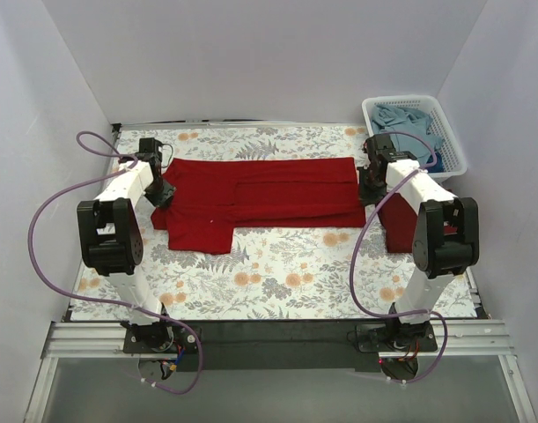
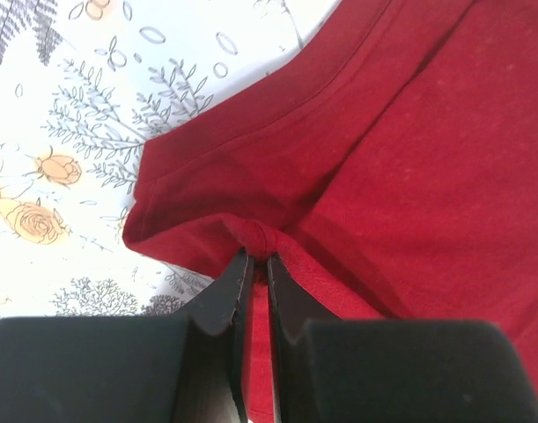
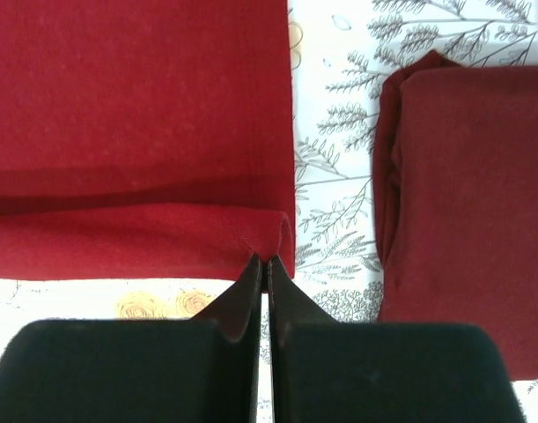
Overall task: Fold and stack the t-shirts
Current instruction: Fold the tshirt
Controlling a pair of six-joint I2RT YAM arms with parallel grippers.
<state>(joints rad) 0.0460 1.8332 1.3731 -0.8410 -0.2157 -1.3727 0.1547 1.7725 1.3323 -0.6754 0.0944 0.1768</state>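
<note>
- The left gripper (image 2: 258, 261) is pinched nearly together on a small pucker of the bright red t-shirt (image 2: 401, 159). Only a thin slit shows between its fingers, and the cloth is bunched at their tips, just inside a stitched edge.
- The right gripper (image 3: 262, 262) is closed the same way on the shirt's other end. It nips the corner where a folded-over layer meets the straight side edge.
- Seen from above, the red shirt lies lengthwise across the far half of the bench (image 1: 277, 273), from 9 o'clock to 3 o'clock. A long flap is already doubled along its middle, and one sleeve sticks out toward 7 o'clock.
- This looks like a lengthwise fold with one arm at each end. To do it well, both ends should rise together and travel at the same pace, keeping the cloth lightly taut so the crease comes out straight.
- The pinches look shallow, so they may catch only the upper layer. A slow lift would show whether the whole edge follows.
- The loose sleeve probably needs tucking in before the shirt is folded shorter.
- A maroon t-shirt (image 3: 462, 203), already folded, lies just beside the red one at 3 o'clock, apart from it by a strip of bare bench. It is the likely base of the stack.
- A white basket (image 1: 454, 155) at 1 o'clock holds the dusty blue t-shirts (image 1: 408, 118), not yet folded.
</note>
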